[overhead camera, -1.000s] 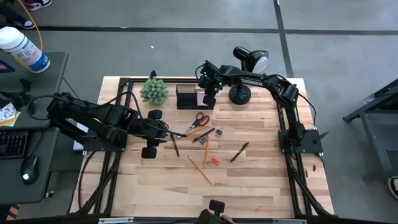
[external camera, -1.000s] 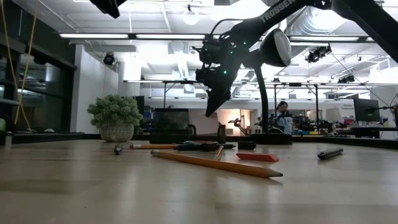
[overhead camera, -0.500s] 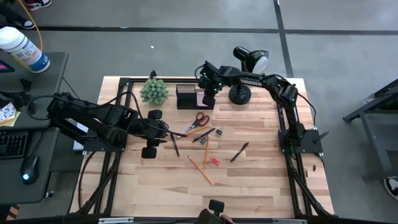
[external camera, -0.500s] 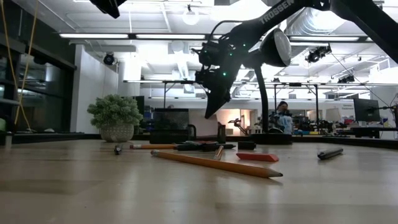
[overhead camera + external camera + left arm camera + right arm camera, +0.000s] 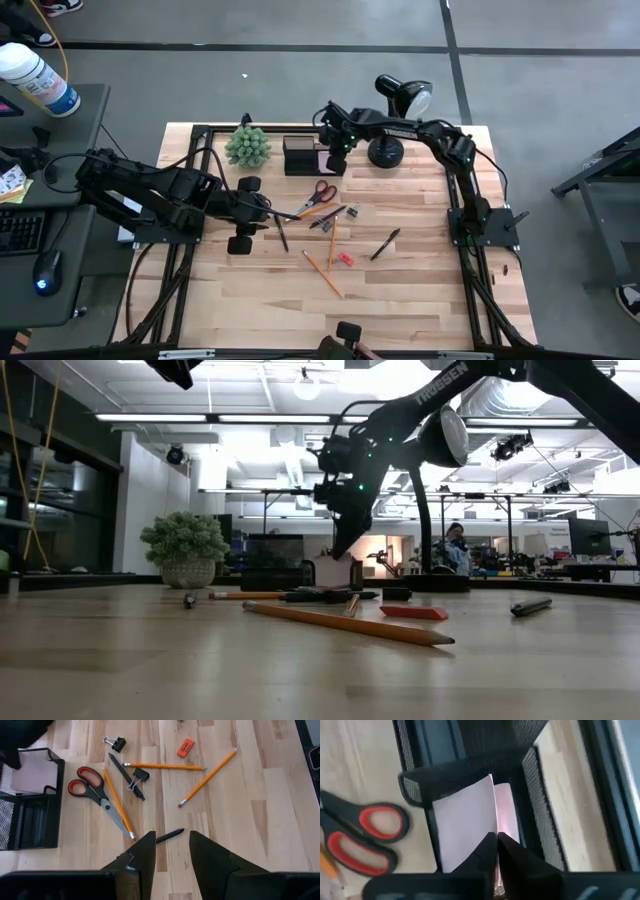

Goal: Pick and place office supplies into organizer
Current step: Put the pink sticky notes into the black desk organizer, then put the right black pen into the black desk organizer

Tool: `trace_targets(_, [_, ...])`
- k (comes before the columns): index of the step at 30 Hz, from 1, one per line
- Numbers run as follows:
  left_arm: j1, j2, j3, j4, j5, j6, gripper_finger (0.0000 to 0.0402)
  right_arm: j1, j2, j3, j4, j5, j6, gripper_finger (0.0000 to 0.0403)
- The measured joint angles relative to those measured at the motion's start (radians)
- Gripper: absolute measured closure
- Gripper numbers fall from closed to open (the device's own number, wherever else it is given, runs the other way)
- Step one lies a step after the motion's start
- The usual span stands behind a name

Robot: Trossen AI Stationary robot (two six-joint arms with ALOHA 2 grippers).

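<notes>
The right gripper (image 5: pixel 496 851), fingers pinched almost shut on the pink sticky-note pad (image 5: pixel 470 820), hangs directly over the organizer (image 5: pixel 535 785) compartment.

the black mesh organizer (image 5: pixel 303 155) stands at the table's far edge. the pink sticky-note pad (image 5: pixel 470 822) sits tilted in its low front compartment. the red-and-black-handled scissors (image 5: pixel 95 795) lie flat just in front of the organizer, blades closed. beside them lie a pencil (image 5: pixel 118 803), a dark pen (image 5: pixel 126 776) and two black binder clips (image 5: pixel 115 743). two more pencils (image 5: pixel 163 766) lie nearby, with a small red eraser (image 5: pixel 185 747) close to them. another dark pen (image 5: pixel 385 243) lies well apart to the right.
</notes>
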Motion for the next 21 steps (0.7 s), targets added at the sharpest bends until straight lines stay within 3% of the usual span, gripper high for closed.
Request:
trace_targets(4, [0.000, 0.000, 0.000, 0.002, 0.000, 0.000, 0.0295, 0.013, 0.004, 0.001, 0.002, 0.031, -0.020, 0.0348])
trace_targets(12, [0.000, 0.000, 0.000, 0.003, -0.001, 0.019, 0.0295, 0.041, 0.002, 0.045, -0.096, 0.037, -0.028, 0.0221])
trace_targets(16, [0.000, 0.000, 0.000, 0.003, -0.022, 0.059, 0.0295, 0.060, 0.000, 0.136, -0.172, 0.097, -0.038, 0.0169])
trace_targets(21, [0.000, 0.000, 0.000, 0.002, -0.056, 0.118, 0.0295, 0.079, -0.001, 0.317, -0.315, 0.137, 0.012, 0.0144])
